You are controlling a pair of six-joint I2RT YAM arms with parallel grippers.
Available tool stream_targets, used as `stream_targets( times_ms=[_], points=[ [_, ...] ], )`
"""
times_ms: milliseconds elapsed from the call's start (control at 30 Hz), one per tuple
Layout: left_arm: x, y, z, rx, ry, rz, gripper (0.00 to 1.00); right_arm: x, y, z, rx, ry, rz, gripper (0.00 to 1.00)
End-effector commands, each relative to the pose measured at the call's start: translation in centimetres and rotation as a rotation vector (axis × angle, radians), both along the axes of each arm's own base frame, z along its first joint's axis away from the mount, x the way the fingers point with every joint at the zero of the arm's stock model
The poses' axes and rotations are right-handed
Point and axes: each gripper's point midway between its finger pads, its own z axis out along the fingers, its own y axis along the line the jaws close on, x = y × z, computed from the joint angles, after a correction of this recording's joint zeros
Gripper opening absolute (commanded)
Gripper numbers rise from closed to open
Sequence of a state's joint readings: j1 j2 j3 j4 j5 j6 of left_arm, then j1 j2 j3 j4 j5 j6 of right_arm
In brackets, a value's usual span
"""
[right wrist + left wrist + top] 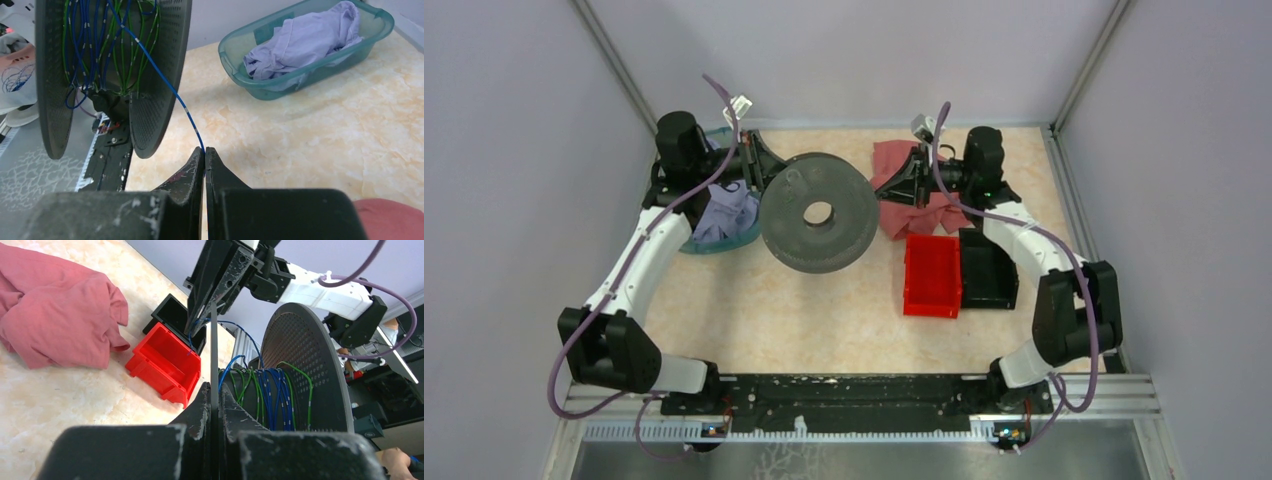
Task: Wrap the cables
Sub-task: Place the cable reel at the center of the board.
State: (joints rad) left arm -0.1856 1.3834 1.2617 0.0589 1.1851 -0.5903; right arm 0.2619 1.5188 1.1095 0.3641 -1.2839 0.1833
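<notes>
R jaws pinched on blue cable (175, 95), taut diag up-left to spool (150, 120); L jaws clamped on rim.

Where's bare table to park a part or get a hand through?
Free: near-centre table, between spool, red bin and base rail. Crowded: back row, basin, spool, red cloth, black bin; blue cable runs from spool to right gripper.

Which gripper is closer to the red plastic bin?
Right. The right gripper, pinching a thin blue cable, hangs just beyond the red plastic bin; the left gripper clamps the left side of the black perforated spool.
</notes>
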Motion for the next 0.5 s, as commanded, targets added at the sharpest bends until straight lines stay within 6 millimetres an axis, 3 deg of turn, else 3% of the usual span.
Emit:
stream_targets(
  times_ms=[0, 233, 467],
  points=[
    [0.2, 0.1, 1.7, -0.018, -0.06, 0.055, 0.0, -0.6, -0.4, 3.7, 0.015, -0.126, -0.044, 0.0],
    [3.6, 0.1, 1.5, -0.081, 0.043, 0.208, 0.0, -1.9, -0.1, 5.4, 0.156, 0.004, -0.106, 0.0],
    [3.9, -0.7, 1.5, -0.143, 0.129, 0.199, 0.0, -1.3, 0.8, 5.6, 0.28, 0.106, -0.186, 0.0]
  ],
)
